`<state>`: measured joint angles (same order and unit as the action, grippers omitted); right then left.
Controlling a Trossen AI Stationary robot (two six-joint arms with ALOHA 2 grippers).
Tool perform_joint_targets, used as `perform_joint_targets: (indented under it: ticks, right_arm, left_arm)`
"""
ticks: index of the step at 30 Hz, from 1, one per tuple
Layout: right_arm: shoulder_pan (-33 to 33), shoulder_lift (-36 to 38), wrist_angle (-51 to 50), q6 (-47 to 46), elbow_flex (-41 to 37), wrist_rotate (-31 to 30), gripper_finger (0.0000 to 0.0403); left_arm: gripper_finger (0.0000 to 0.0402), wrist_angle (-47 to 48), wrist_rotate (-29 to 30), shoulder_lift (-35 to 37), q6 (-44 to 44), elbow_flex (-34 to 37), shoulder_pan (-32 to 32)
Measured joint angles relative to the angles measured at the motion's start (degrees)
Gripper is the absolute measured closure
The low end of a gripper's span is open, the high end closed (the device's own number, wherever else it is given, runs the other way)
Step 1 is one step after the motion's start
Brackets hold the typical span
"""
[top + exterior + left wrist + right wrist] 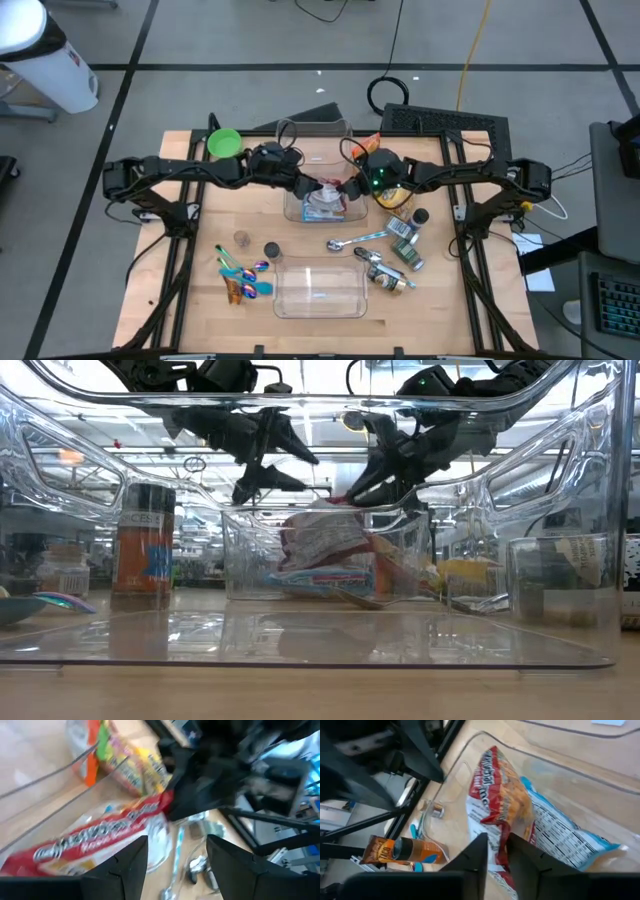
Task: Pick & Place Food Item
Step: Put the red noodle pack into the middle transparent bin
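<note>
A red and white snack bag (322, 203) (530, 820) is held over a blue and white packet that lies on the floor of a clear tub (295, 212) at the table's middle. My right gripper (350, 187) (498, 851) hangs over the tub's right side, shut on the bag's red end. My left gripper (305, 186) (177, 857) hovers open over the tub's left side, above the bag (95, 840), touching nothing. My right gripper pinches the bag's red sealed end (501, 831) between its two fingers, which stand a narrow gap apart. The fingers slant down from the table's right side. That end is drawn up toward the fingertips (342, 500), while the remainder of the bag hangs below.
A second clear tub (320, 290) stands near the front edge. Spoons (355, 240), bottles (405, 240) and a sauce bottle (400, 851) lie to the right, coloured utensils (242, 278) to the left. At the back sit a green bowl (224, 142) and an orange packet (370, 142).
</note>
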<state>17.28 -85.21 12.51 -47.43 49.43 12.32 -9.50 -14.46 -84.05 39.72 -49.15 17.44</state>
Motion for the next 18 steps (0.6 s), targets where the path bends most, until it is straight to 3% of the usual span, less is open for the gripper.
perform_joint_targets:
  ticks: [9, 14, 18]
  right_arm:
    - [1.5, 0.7, 8.4, 2.3, 0.0, 0.1, 0.0257]
    - [2.3, 2.0, 14.2, 7.4, 0.2, 2.8, 0.0254]
    - [1.9, 1.8, 10.8, 10.4, 1.2, 2.9, 0.0263]
  left_arm:
    - [0.0192, -0.8, 0.6, 0.0, -1.3, 0.0, 1.1]
    - [0.0192, -1.1, -2.3, 0.2, -3.8, -0.2, 1.7]
    - [0.0192, 0.9, -0.9, 0.2, -5.3, -0.2, 1.7]
